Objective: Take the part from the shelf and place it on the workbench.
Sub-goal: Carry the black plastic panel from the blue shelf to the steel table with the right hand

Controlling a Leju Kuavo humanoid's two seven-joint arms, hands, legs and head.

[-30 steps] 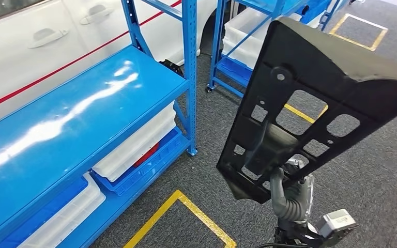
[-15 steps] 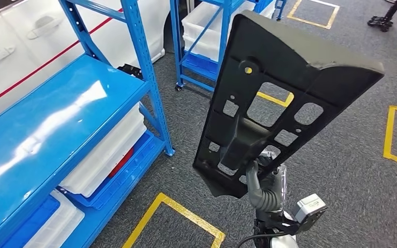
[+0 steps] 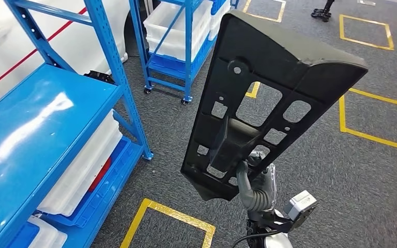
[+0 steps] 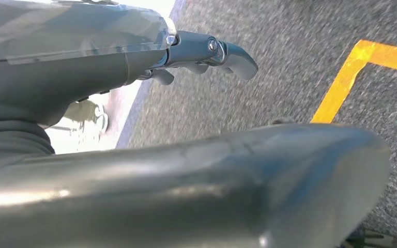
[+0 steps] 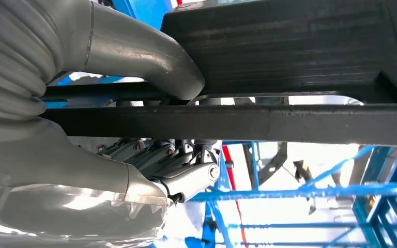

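right hand (image 3: 256, 181) gripping black perforated panel (image 3: 269, 98) low, bulk above | left hand (image 4: 207, 54) empty, fingers loose | might tip, top-heavy

The large black moulded plastic panel (image 3: 269, 98) stands nearly upright in the air, wide end up and leaning a little to the right, above the grey carpet. Its near face shows raised ribs, rectangular cut-outs and a round boss near the top. The right hand (image 3: 253, 183) grips its narrow lower end, fingers (image 5: 170, 165) hooked through an opening.
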